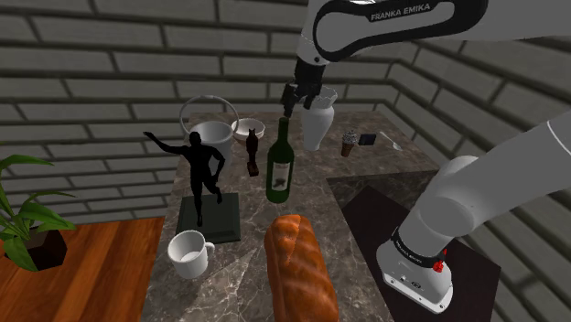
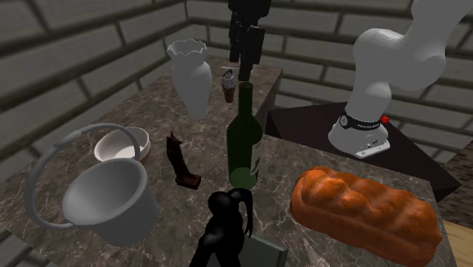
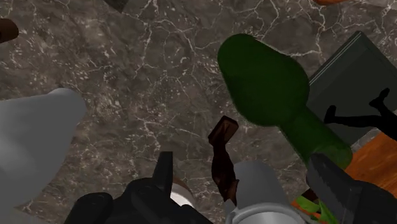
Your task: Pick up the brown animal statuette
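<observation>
Shoulder view: the brown animal statuette (image 1: pixel 250 151) is seen upright on the marble table (image 1: pixel 236 276), just beside the green bottle (image 1: pixel 280 166) — on the bottle's left in this view. The gripper (image 1: pixel 291 104) is held above the bottle, near its neck — fingers spread apart, nothing clasped.
</observation>
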Tool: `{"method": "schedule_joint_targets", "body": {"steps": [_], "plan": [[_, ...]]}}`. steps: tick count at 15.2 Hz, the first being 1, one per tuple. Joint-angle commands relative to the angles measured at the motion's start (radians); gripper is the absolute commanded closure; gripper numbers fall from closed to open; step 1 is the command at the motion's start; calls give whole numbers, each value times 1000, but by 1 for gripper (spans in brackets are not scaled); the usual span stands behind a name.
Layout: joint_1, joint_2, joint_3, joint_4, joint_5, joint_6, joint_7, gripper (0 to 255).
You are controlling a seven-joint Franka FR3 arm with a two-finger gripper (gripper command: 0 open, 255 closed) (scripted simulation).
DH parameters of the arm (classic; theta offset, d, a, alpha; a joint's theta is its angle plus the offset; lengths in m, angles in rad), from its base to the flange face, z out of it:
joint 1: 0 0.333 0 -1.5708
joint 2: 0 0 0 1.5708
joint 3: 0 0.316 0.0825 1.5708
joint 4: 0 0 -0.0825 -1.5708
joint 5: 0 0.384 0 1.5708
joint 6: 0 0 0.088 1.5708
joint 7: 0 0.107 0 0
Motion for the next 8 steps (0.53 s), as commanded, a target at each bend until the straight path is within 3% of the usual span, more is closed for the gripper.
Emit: {"method": "schedule_joint_targets", "body": {"steps": [1, 8], "plan": [[-5, 65, 9, 13, -4, 63, 16, 0], [-19, 316, 45, 125, -42, 245, 96, 0]]}}
